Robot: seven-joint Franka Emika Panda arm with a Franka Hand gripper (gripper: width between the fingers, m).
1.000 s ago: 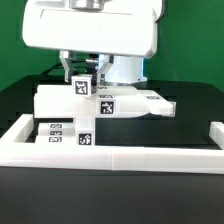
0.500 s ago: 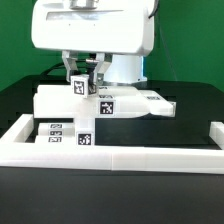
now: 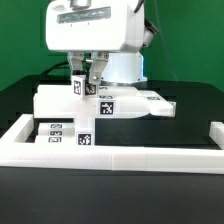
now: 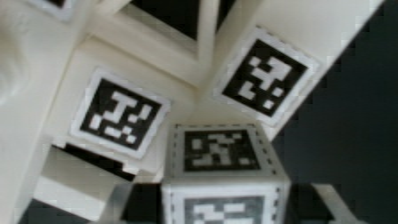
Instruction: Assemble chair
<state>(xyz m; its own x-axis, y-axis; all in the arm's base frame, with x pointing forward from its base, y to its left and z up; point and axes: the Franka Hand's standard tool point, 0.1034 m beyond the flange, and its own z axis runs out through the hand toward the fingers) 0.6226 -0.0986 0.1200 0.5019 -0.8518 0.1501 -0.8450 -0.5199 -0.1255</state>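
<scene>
The chair is in white tagged parts. A large flat assembled piece (image 3: 60, 103) lies mid-table in the exterior view, with a plate (image 3: 150, 103) reaching out to that view's right. My gripper (image 3: 84, 84) hangs over the flat piece's top. It is shut on a small square white block (image 3: 79, 87) with a tag on its face. In the wrist view the block (image 4: 221, 150) sits between the two dark fingers (image 4: 139, 205), and my gripper (image 4: 224, 203) clamps its sides. Beyond it lie tagged faces of the larger chair part (image 4: 116, 112).
A long low white border wall (image 3: 120, 153) runs along the front and turns back at both ends. A short tagged white part (image 3: 85, 133) stands just behind it, beside three small tags (image 3: 55, 130). The black tabletop (image 3: 170, 130) extends toward the exterior view's right.
My gripper has turned in place. The held block has turned with it and stays in the grip over the flat piece.
</scene>
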